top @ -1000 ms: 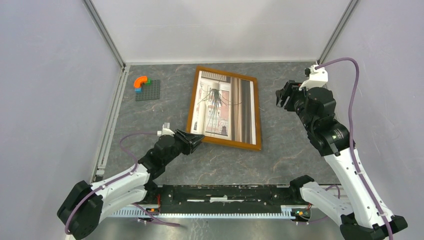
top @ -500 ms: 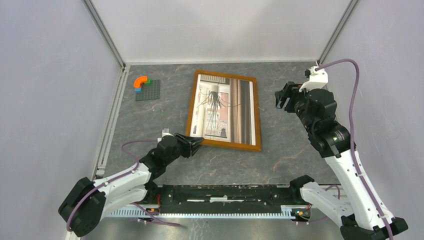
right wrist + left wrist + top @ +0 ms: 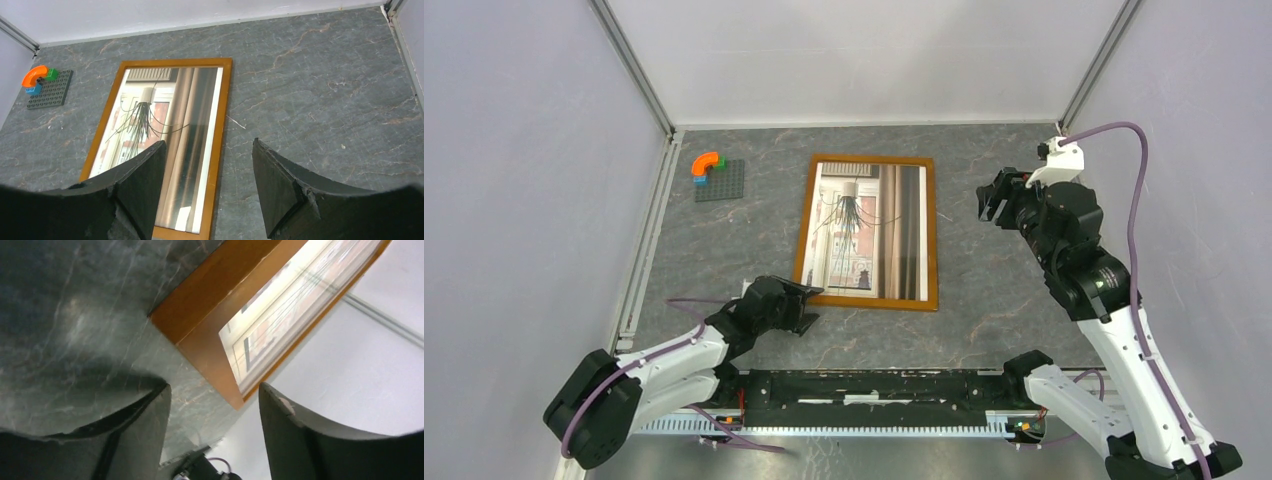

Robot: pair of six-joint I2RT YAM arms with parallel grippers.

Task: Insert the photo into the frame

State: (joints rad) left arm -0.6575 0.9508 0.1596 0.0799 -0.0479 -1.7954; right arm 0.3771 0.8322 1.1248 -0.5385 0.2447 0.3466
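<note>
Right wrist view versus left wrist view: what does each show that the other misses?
Only right wrist: the whole frame, the grey baseplate with its orange arch, and the open right gripper. Only left wrist: a close-up of the frame's near corner, seen past the open left gripper. Both: the photo inside the frame, on the table.

Enclosed, evenly lit work cell.
Dark grey marbled tabletop, white back wall, pale side walls, aluminium corner posts.
</note>
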